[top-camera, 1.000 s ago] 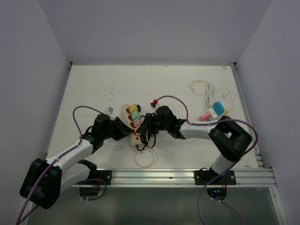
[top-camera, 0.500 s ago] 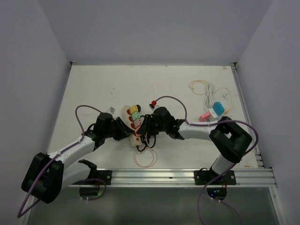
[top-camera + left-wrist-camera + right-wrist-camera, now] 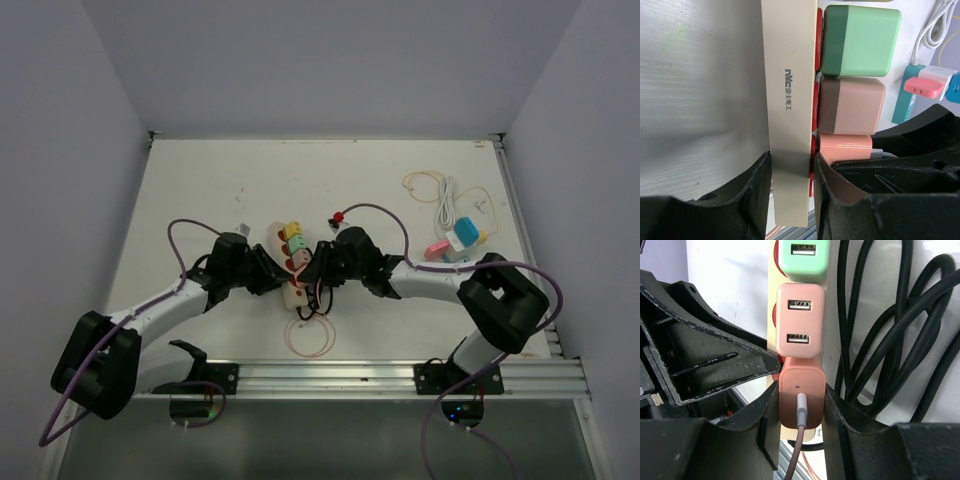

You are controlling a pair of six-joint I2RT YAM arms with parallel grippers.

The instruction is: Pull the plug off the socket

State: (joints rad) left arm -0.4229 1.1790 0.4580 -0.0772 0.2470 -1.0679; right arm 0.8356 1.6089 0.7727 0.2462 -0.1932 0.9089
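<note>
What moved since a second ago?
Both arms slid a little rightward, taking the strip along. The left gripper still clamps the strip and the right gripper still clamps the plug, which is still in. The chargers at the far right stayed put.

Bright, even light; soft shadows; sharp focus.

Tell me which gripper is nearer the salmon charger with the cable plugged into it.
Right. The right gripper is shut on the salmon charger, one finger on each side; the left gripper clamps the power strip beside it.
</note>
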